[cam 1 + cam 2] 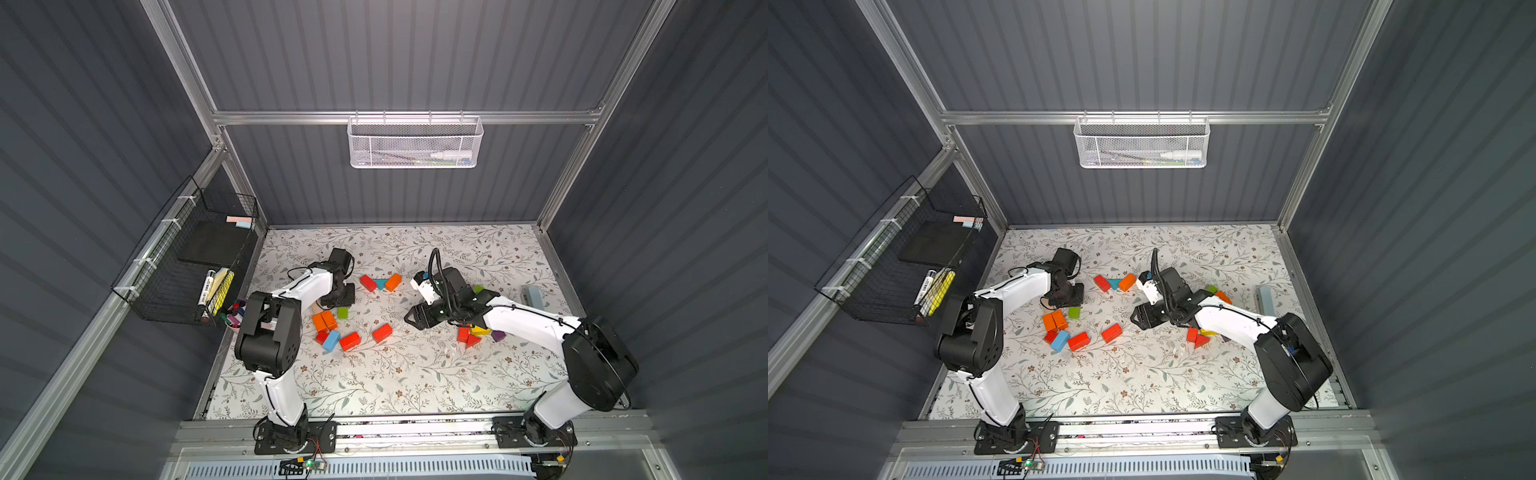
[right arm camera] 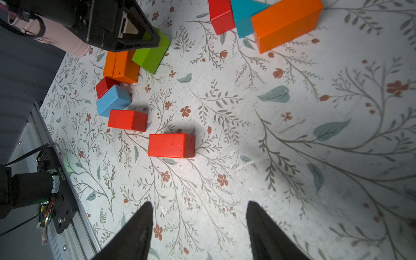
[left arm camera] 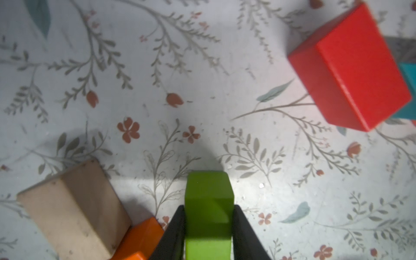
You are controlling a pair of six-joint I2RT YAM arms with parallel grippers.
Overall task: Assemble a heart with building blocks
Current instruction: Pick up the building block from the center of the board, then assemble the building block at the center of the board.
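Note:
My left gripper (image 3: 208, 210) is shut on a green block (image 3: 208, 202), which shows in both top views (image 1: 342, 312) (image 1: 1074, 312) low over the floral mat. A tan block (image 3: 74, 211) and two orange bricks (image 1: 325, 321) lie right beside it. Towards the front are a blue brick (image 1: 331, 340) and two red bricks (image 1: 350, 341) (image 1: 382, 332). At mid-table a red brick (image 1: 368, 282), a teal wedge (image 1: 380, 284) and an orange brick (image 1: 393, 281) touch in a row. My right gripper (image 2: 199, 204) (image 1: 409, 318) hangs open over bare mat with nothing between its fingers.
Red, yellow and purple blocks (image 1: 473, 334) cluster under my right forearm. A cup of marker pens (image 1: 235, 313) stands at the mat's left edge below a black wire basket (image 1: 166, 266). A white mesh basket (image 1: 415, 143) hangs on the back wall. A pale blue bar (image 1: 532, 297) lies far right.

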